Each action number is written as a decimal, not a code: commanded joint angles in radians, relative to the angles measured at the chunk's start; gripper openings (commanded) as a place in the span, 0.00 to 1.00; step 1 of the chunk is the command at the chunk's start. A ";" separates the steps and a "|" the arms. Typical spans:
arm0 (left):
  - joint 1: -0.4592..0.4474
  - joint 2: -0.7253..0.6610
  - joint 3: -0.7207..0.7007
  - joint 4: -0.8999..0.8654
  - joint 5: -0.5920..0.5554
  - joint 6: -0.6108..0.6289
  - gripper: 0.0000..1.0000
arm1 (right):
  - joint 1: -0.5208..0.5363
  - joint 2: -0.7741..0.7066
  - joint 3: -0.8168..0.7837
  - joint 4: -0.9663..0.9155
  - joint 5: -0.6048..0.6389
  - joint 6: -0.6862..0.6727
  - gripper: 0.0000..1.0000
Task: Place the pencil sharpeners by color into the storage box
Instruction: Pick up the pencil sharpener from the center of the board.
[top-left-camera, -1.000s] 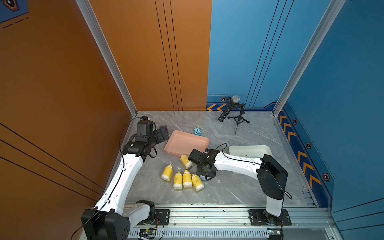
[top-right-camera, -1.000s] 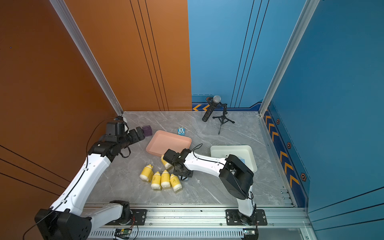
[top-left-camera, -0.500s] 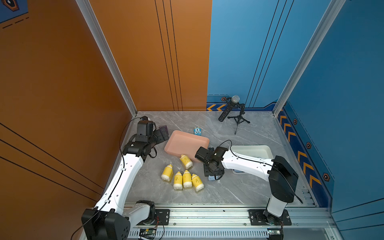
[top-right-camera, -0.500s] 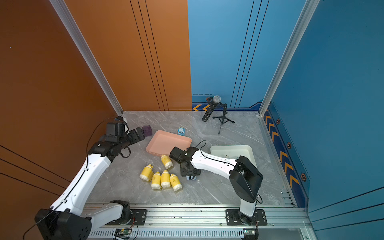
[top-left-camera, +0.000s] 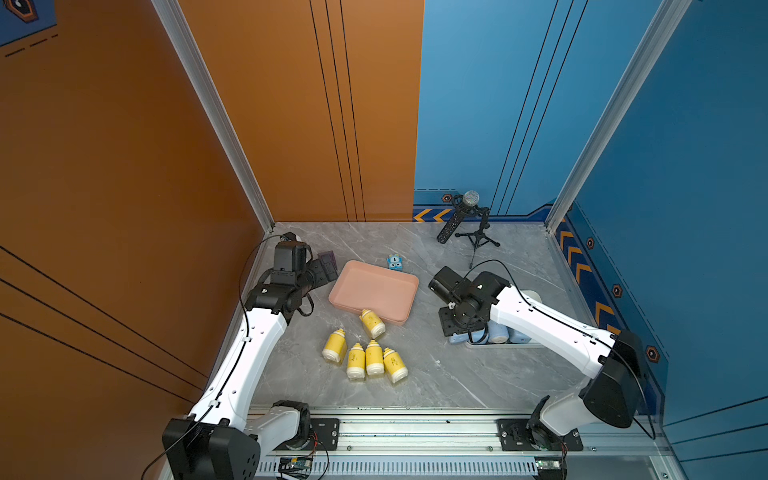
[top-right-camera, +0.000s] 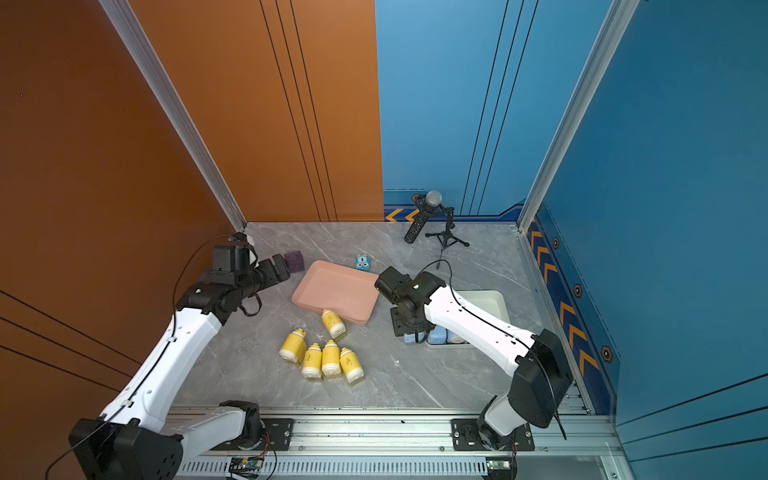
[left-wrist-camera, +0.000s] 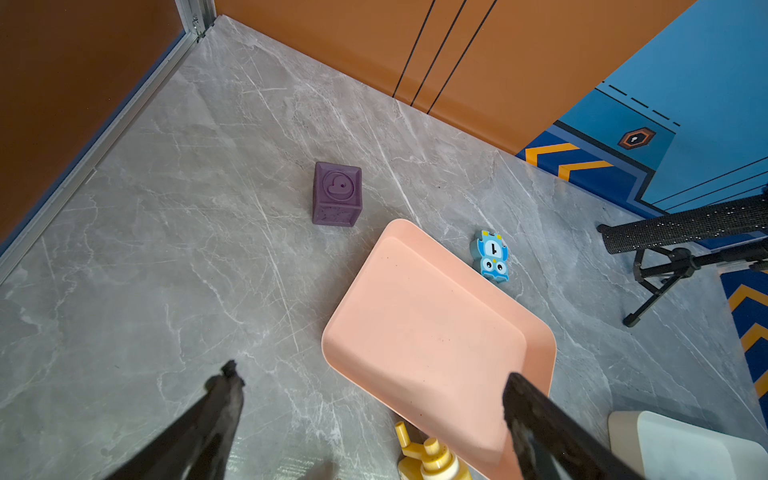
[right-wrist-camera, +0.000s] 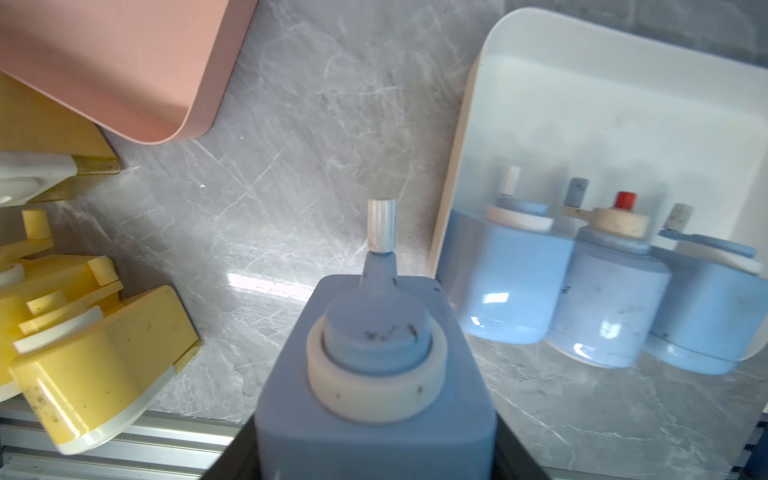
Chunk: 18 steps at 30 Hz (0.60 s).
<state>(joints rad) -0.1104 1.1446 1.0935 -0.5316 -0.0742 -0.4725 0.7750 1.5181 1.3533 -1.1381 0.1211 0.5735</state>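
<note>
My right gripper (top-left-camera: 459, 330) (right-wrist-camera: 374, 457) is shut on a light blue pencil sharpener (right-wrist-camera: 376, 374) (top-left-camera: 456, 339), held well above the table just outside the near left corner of the white storage box (top-left-camera: 534, 296) (right-wrist-camera: 582, 50). Three blue sharpeners (right-wrist-camera: 507, 282) lie inside that box along its near wall. Several yellow sharpeners (top-left-camera: 374, 358) (top-right-camera: 331, 358) lie in a cluster on the table, one of them (top-left-camera: 372, 323) against the pink storage box (top-left-camera: 374, 291) (left-wrist-camera: 424, 332), which holds nothing. My left gripper (top-left-camera: 326, 266) (left-wrist-camera: 370, 382) hangs open beside the pink box's far left corner.
A dark purple cube (left-wrist-camera: 336, 193) sits by the left gripper near the orange wall. A small blue cartoon toy (top-left-camera: 395, 262) (left-wrist-camera: 492, 255) lies behind the pink box. A microphone on a tripod (top-left-camera: 469, 216) stands at the back. A metal rail (top-left-camera: 415, 432) runs along the front edge.
My right arm has swung right, from beside the yellow cluster to the white box's corner, carrying the blue sharpener. The left arm has not moved.
</note>
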 joint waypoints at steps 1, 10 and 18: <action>-0.005 -0.016 -0.010 0.006 -0.001 -0.004 0.98 | -0.085 -0.072 0.011 -0.113 0.066 -0.116 0.35; -0.006 -0.016 -0.008 0.006 0.006 -0.006 0.98 | -0.354 -0.149 0.003 -0.137 0.125 -0.294 0.36; 0.000 -0.031 -0.007 0.007 0.004 -0.006 0.98 | -0.519 -0.181 -0.014 -0.115 0.084 -0.413 0.37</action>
<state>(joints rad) -0.1104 1.1385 1.0935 -0.5316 -0.0734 -0.4728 0.2787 1.3785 1.3468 -1.2392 0.1986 0.2329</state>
